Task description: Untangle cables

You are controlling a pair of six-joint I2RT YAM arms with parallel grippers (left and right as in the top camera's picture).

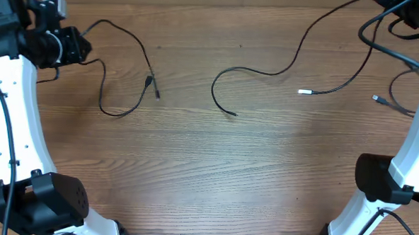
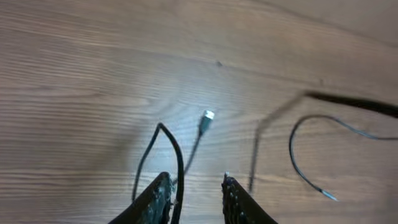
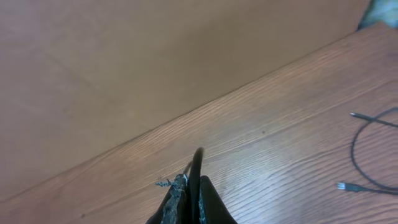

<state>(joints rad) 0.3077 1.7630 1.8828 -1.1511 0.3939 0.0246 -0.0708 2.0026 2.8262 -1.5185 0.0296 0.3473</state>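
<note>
Two thin black cables hang from my grippers over the wooden table. The left cable (image 1: 130,71) loops from my left gripper (image 1: 81,47) at the far left. In the left wrist view my left gripper (image 2: 194,180) is open, with this cable (image 2: 176,149) running between the fingers against the left one; its silver plug (image 2: 207,116) lies ahead. One end of the right cable (image 1: 257,70) curves across the centre. Its other end (image 1: 353,78), with a white plug (image 1: 304,91), rises to my right gripper (image 1: 395,6) at the far right corner. That gripper (image 3: 189,182) is shut on this cable (image 3: 198,158).
Another thin cord with a small plug (image 1: 376,99) lies by the right arm (image 1: 414,140); it also shows in the right wrist view (image 3: 357,146). The left arm (image 1: 11,123) stands along the left edge. A brown wall (image 3: 124,62) rises behind the table's far edge.
</note>
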